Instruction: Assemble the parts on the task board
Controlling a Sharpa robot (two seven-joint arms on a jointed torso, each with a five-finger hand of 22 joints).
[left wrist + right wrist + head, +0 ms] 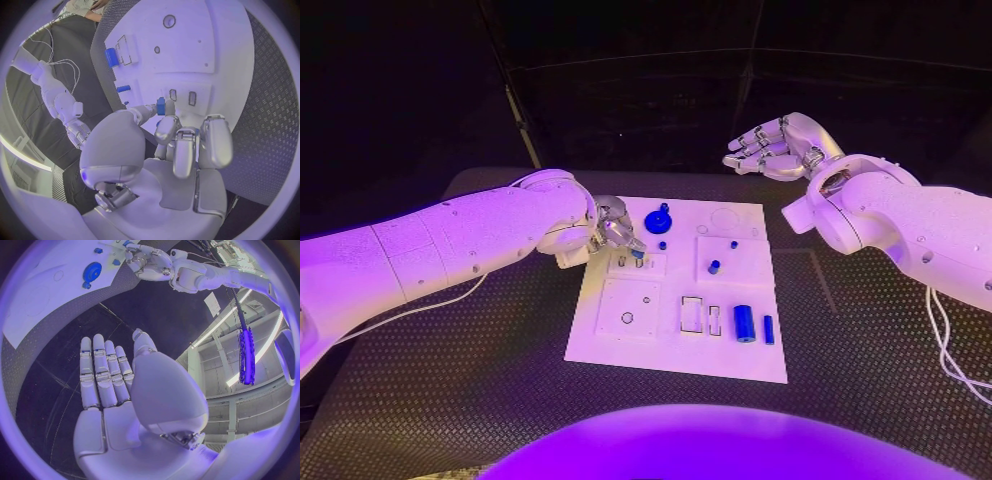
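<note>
Left hand (616, 228) pinches a small blue part (160, 106) just above the two slots (182, 96) near the task board (747, 362) left edge (part upright). Right hand (776, 147), fingers apart, hovers beyond the far edge.

task board (678, 360): 1 | round blue part (658, 222) at 12 o'clock: 1 | small blue pegs (714, 266) mid-board: 3 | blue cylinder (746, 323) and blue bar (769, 329) at 4 o'clock: 2 | robot hands, left robot hand (616, 229) and right robot hand (772, 147): 2 | surface (473, 400): 1
</note>
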